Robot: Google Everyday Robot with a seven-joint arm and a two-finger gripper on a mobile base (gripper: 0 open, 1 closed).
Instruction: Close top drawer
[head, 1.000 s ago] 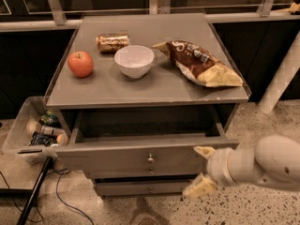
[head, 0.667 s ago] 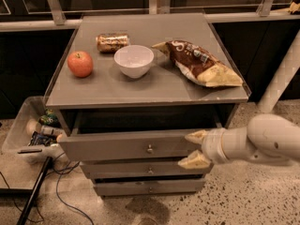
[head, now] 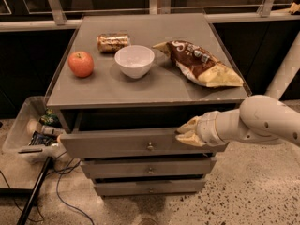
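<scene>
The gripper [head: 186, 132], fingers [head: 189, 124] parted and holding nothing, rests against the top drawer [head: 117, 146] front (right of its knob [head: 150, 146]), seemingly placed to push it shut.

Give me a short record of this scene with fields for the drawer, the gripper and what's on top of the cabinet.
top drawer: partly pulled out, front standing forward of the cabinet
gripper: open, at the drawer front's upper edge, right of the knob
cabinet top: apple, can, white bowl, chip bag
task status: drawer not yet shut
</scene>
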